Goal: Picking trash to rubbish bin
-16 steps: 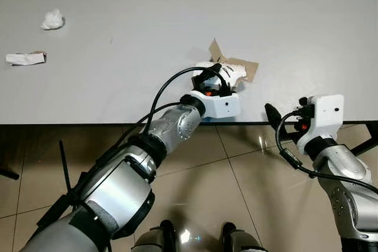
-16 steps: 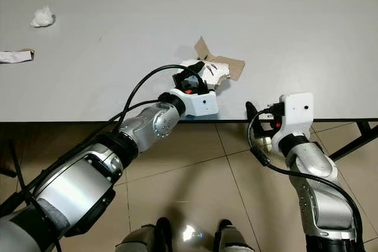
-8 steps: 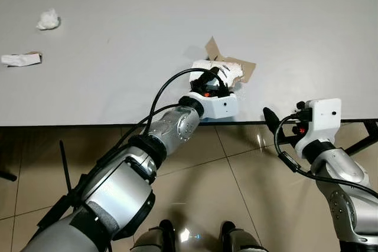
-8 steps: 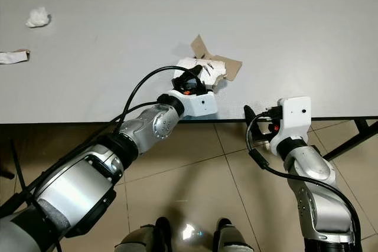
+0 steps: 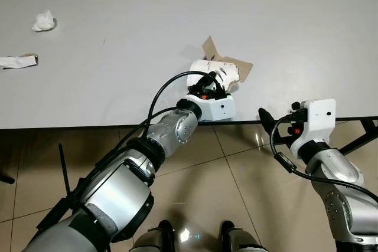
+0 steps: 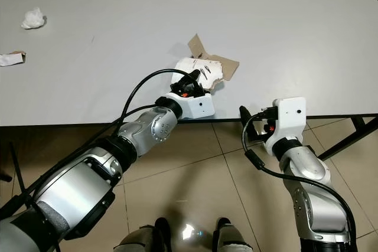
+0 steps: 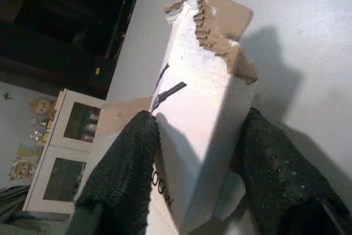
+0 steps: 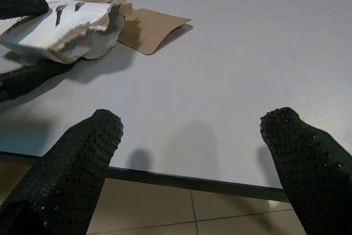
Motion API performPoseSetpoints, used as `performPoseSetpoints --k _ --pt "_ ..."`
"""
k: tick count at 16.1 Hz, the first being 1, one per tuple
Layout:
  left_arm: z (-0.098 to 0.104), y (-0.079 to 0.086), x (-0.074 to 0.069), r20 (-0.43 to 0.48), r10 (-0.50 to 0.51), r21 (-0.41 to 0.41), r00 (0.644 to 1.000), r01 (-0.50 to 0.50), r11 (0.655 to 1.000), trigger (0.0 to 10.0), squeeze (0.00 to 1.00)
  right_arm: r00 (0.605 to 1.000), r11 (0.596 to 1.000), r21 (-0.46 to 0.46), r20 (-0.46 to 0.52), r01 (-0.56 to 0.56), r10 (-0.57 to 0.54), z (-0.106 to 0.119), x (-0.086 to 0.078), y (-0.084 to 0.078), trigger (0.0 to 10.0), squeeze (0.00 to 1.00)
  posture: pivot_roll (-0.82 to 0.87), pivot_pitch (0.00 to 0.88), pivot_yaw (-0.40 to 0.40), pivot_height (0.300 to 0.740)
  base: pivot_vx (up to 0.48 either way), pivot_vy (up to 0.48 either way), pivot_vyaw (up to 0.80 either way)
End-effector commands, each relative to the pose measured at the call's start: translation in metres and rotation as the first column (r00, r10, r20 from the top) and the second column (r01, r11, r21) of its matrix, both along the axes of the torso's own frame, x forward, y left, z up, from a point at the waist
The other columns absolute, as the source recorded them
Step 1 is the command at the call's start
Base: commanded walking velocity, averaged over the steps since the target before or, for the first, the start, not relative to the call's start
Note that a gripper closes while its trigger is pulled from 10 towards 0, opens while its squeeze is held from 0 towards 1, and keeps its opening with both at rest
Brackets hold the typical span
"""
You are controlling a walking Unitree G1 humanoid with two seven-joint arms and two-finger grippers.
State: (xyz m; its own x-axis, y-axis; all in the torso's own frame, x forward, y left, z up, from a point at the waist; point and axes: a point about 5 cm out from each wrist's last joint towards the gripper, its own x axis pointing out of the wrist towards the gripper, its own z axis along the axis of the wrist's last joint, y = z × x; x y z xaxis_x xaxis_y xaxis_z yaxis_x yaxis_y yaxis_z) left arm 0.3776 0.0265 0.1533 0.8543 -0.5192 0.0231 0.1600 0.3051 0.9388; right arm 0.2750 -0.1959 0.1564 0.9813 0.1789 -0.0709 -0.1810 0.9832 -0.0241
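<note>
The torn white cardboard carton with brown ragged edges [image 5: 217,70] lies near the near edge of the large grey table [image 5: 177,22], a little right of centre, and the left gripper [image 7: 192,152] has it pinched between its two black fingers [image 7: 124,169]: in the left wrist view one finger presses each side of the carton's white body, with the torn brown end pointing away from the wrist. A brown flap of the carton sticks up on its far side, and another lies flat on the table to its right.

The left arm reaches forward and to the right across the robot's front, its silver forearm rising from the lower left, a black cable looping over it, and the white wrist block sitting just at the table's near edge, right behind the carton.

The right gripper [image 8: 192,152] is spread wide (its two fingers stand well apart in the right wrist view) and holds nothing. It sits at the table's near edge, to the right of the carton and apart from it, with the right arm bent at the elbow over the tan tiled floor [image 5: 236,205].

Far off to the left on the table lie a crumpled white paper ball [image 5: 44,21] and, nearer, a flattened white wrapper [image 5: 16,61].
</note>
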Motion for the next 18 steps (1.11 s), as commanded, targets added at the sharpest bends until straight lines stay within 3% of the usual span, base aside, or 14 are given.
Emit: performPoseSetpoints --k 1,9,10,11,12,13,14,18 --pt "-0.034 0.016 -0.007 -0.109 0.066 0.061 0.992 -0.060 0.996 0.0 0.00 1.000 1.000 -0.002 0.013 -0.005 0.005 0.003 0.000 0.003 10.0 0.00 -0.18 0.240 0.048 0.740 0.000 0.000 0.00" --pt "-0.029 0.021 -0.004 -0.089 0.085 0.042 0.992 -0.082 0.996 0.0 0.00 1.000 1.000 0.006 0.013 -0.015 0.015 0.002 0.002 0.007 10.0 0.00 -0.18 0.239 0.048 0.740 0.000 0.000 0.00" --pt "-0.023 0.022 -0.002 -0.074 0.112 -0.022 0.991 -0.114 0.993 10.0 0.00 1.000 1.000 0.007 0.015 -0.016 0.016 0.002 0.003 0.007 10.0 0.00 -0.18 0.238 0.047 0.740 0.000 0.000 0.00" --pt "-0.016 0.024 0.001 -0.068 0.141 -0.113 0.988 -0.148 0.982 10.0 0.00 1.000 1.000 0.007 0.015 -0.016 0.016 0.002 0.003 0.007 10.0 0.00 -0.17 0.240 0.046 0.740 0.000 0.000 0.00" --pt "-0.002 0.030 0.006 -0.053 0.192 -0.263 0.980 -0.199 0.944 10.0 0.00 1.000 1.000 0.008 0.016 -0.015 0.015 0.002 0.003 0.007 10.0 0.00 -0.17 0.241 0.045 0.740 0.000 0.000 0.00" --pt "0.007 0.034 0.009 -0.037 0.225 -0.343 0.974 -0.224 0.912 10.0 0.00 1.000 1.000 0.008 0.016 -0.014 0.014 0.002 0.003 0.007 10.0 0.00 -0.17 0.241 0.045 0.740 0.000 0.000 0.00" --pt "0.010 0.035 0.010 -0.033 0.235 -0.365 0.971 -0.231 0.902 10.0 0.00 1.000 1.000 0.008 0.016 -0.013 0.013 0.002 0.003 0.007 10.0 0.00 -0.17 0.242 0.044 0.740 0.000 0.000 0.00" --pt "0.034 0.044 0.012 0.042 0.264 -0.569 0.963 -0.194 0.799 10.0 0.00 1.000 1.000 0.014 0.021 -0.015 0.014 0.002 0.006 0.009 10.0 0.00 -0.16 0.238 0.043 0.740 0.000 0.000 0.00"
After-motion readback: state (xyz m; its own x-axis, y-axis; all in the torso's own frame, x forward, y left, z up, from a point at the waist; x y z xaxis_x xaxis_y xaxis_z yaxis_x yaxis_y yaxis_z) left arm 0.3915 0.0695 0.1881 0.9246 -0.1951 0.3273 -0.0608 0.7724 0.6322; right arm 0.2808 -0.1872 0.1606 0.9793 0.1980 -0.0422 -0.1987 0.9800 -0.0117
